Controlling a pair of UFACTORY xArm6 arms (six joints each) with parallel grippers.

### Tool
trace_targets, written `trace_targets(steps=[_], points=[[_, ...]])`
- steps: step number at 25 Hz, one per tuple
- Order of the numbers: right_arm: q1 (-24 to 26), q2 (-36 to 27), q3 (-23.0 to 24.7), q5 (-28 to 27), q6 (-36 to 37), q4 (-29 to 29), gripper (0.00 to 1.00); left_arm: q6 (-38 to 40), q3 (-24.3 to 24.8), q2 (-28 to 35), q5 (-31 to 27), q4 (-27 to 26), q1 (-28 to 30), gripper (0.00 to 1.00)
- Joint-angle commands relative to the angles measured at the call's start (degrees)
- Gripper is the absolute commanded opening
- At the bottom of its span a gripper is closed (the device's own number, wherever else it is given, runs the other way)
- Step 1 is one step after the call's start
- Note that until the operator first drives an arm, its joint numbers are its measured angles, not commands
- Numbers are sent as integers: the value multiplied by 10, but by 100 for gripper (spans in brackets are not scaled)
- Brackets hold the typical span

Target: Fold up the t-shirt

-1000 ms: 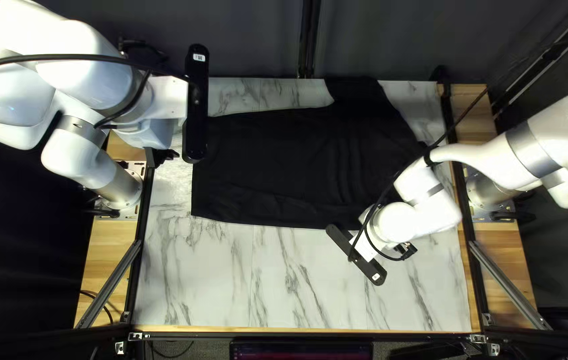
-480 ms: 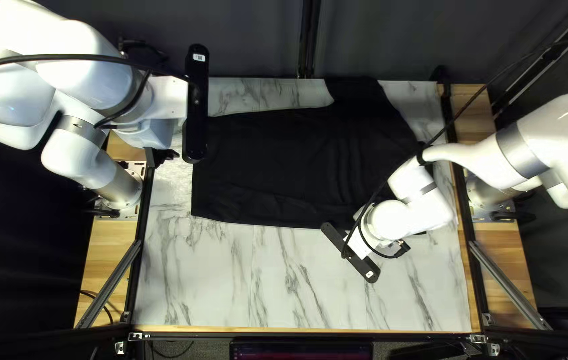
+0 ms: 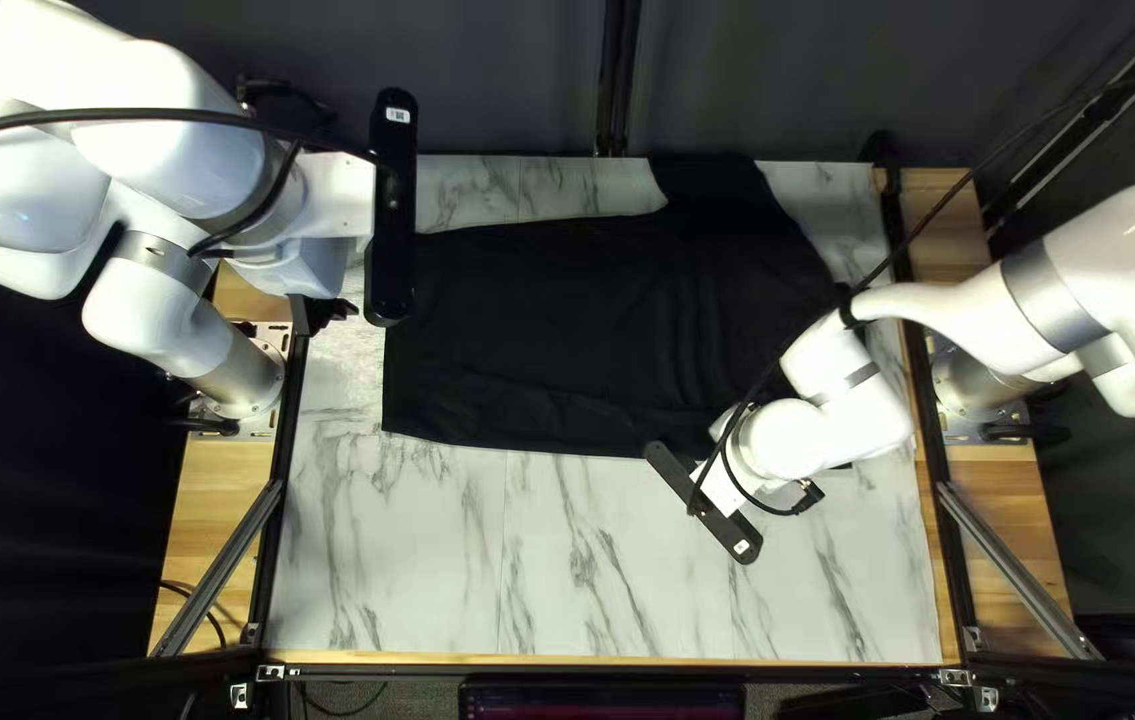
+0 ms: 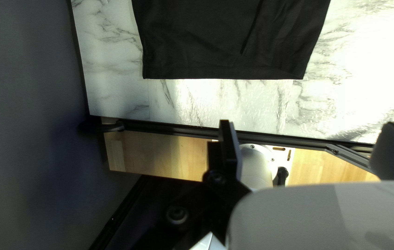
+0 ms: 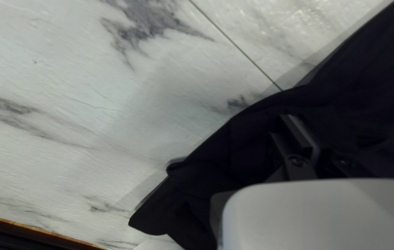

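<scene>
while left end effector (image 3: 324, 314) gapes empty, right one (image 3: 808, 499) closed over t-shirt (image 3: 568, 334), grip unclear

A grey-veined white marble-patterned tabletop (image 3: 394, 574), bright with glare at left, lies between black metal rails (image 3: 282, 460) and pale wooden strips (image 3: 214, 487), a dark grey curtain (image 3: 501, 80) hanging behind its far edge.

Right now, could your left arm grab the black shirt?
Probably yes: my left fingers are open, and only tabletop and a black rail show between them and the shirt. They'd have to come over and down first.
</scene>
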State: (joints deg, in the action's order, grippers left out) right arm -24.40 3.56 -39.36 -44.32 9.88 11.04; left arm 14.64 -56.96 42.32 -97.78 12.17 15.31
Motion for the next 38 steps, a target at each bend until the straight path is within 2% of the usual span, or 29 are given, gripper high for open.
trace_targets(steps=[1, 9, 10, 11, 12, 13, 14, 31, 38], points=[[-5, -5, 14, 10, -9, -2, 100, 0, 0, 0, 0, 0, 0, 100], [7, 1, 31, 35, -3, 0, 100, 0, 0, 0, 0, 0, 0, 100], [8, 1, 32, 36, -3, 0, 95, 0, 0, 0, 0, 0, 0, 100], [9, 3, 33, 39, -3, 0, 83, 0, 0, 0, 0, 0, 0, 100], [11, 5, 32, 41, -2, 0, 42, 0, 0, 0, 0, 0, 0, 100], [12, 6, 31, 41, -1, 0, 6, 0, 0, 0, 0, 0, 0, 100], [13, 8, 30, 42, 1, 0, 0, 0, 0, 0, 0, 0, 0, 100], [16, 0, 33, 36, -2, 7, 0, 0, 0, 0, 0, 0, 0, 100], [0, -37, 16, -20, -19, 17, 0, 0, 0, 0, 0, 0, 0, 100]])
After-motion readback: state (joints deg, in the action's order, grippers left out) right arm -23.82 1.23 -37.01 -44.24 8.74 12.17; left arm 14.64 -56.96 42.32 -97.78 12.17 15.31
